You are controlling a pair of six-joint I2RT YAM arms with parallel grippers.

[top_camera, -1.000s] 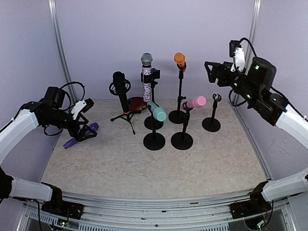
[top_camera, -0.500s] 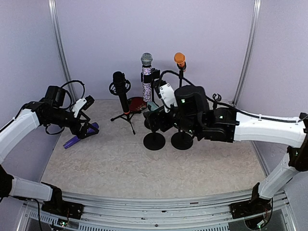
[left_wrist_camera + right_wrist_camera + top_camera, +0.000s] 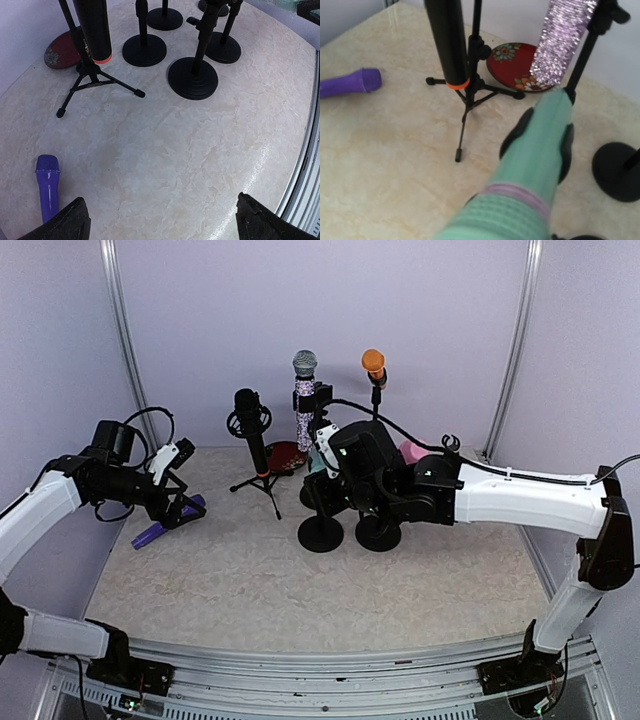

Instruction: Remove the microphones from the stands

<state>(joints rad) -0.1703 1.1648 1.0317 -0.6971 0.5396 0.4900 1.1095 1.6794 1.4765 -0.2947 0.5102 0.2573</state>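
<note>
Jaws on my right gripper (image 3: pixel 322 472) I can't read, it just swung in to the teal microphone (image 3: pixel 535 150), still in its stand (image 3: pixel 320 534), so grasp comes next; left gripper (image 3: pixel 162 212) wide open, empty.

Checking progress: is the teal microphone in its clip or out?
In. The right wrist view shows the black clip hugging the teal microphone on both sides.

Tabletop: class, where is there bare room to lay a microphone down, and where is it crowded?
The beige marbled tabletop is bare between the round black stand bases and the near metal rail, and between the purple microphone and the black tripod stand. Crowded: the back, around the red patterned plate.
</note>
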